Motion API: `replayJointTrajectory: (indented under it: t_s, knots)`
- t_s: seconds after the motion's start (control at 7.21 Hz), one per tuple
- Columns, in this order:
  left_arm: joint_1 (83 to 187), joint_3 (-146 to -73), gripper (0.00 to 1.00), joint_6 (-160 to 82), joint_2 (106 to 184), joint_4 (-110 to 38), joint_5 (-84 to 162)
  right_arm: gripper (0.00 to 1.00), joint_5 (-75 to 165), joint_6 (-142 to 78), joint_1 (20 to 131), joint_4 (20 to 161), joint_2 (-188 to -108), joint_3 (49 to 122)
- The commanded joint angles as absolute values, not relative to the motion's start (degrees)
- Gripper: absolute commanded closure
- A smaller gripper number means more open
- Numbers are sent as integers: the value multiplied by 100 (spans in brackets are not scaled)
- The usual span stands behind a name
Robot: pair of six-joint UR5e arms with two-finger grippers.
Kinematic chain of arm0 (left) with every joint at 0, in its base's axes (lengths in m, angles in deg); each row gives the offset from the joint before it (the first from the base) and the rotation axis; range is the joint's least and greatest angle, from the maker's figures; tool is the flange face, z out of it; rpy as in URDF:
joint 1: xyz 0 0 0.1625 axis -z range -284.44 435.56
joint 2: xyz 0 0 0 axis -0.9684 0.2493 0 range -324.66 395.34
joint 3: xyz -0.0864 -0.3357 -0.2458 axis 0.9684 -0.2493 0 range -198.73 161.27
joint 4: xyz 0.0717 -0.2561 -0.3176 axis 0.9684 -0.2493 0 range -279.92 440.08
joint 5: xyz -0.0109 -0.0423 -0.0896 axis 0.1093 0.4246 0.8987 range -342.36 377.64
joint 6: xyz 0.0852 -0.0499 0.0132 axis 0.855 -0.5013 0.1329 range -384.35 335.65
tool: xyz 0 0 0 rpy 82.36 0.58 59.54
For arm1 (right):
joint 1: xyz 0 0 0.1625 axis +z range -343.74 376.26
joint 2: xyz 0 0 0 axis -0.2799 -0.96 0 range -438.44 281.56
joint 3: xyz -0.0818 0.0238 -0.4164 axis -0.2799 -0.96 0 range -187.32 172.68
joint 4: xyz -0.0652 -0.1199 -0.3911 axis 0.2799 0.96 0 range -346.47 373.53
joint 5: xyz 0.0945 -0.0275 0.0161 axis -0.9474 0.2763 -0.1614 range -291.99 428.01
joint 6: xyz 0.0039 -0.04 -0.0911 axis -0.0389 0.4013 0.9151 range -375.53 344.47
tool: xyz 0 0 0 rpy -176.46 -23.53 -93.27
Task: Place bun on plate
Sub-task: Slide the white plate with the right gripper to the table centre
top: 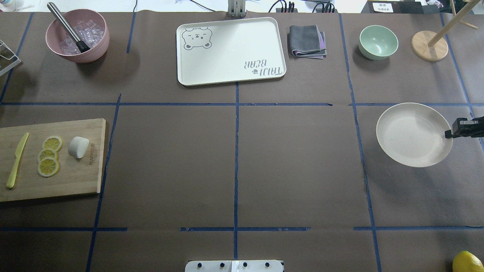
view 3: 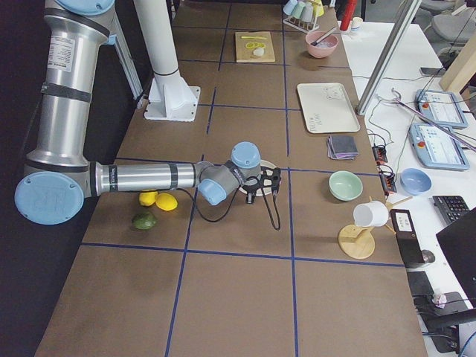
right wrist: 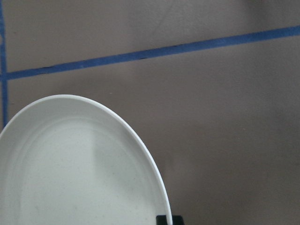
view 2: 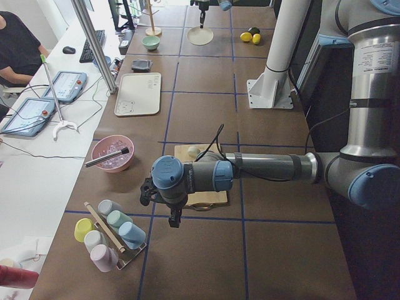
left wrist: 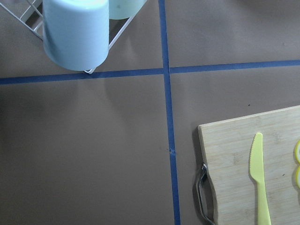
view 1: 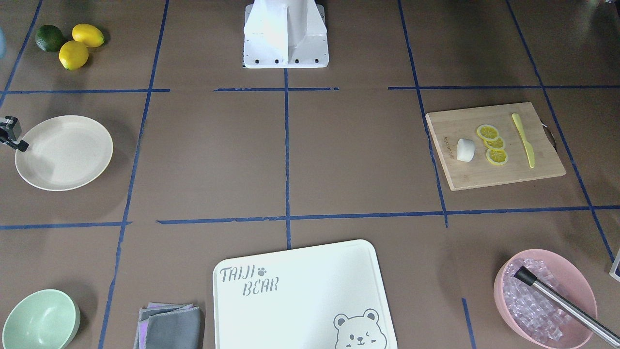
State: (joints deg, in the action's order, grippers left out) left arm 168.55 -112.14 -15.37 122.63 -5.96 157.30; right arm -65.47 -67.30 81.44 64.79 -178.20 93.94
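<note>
The bun (top: 78, 147), a small white lump, lies on a wooden cutting board (top: 75, 181) at the table's left, beside three lemon slices (top: 49, 155). It also shows in the front view as the bun (view 1: 465, 150). The cream plate (top: 414, 134) sits far to the right and looks slightly tilted. My right gripper (top: 449, 133) is at the plate's outer rim and appears shut on it; one dark fingertip (right wrist: 165, 220) shows at the rim. My left gripper (view 2: 172, 219) hangs past the board's far end, near a cup rack; whether it is open or shut I cannot tell.
A yellow knife (top: 17, 160) lies on the board. Along the far edge stand a pink bowl of ice (top: 77, 36), a bear-printed board (top: 230, 51), a grey cloth (top: 307, 41), a mint bowl (top: 378, 41) and a wooden stand (top: 430, 45). Lemons and a lime (view 1: 72, 43) lie near the plate.
</note>
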Motion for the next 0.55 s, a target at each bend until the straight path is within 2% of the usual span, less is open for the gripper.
replayJointTrajectory:
  t_s: [0.0,0.42]
  knots:
    - [16855,-11251,0,-1530,12253,-597,15730,100,-6655,-7743,8052,6529,-17121,9507]
    - [16855,-11269,0,-1530,12244,-597,15730,100,-5982,-9318,6895,7158,-15742,9533]
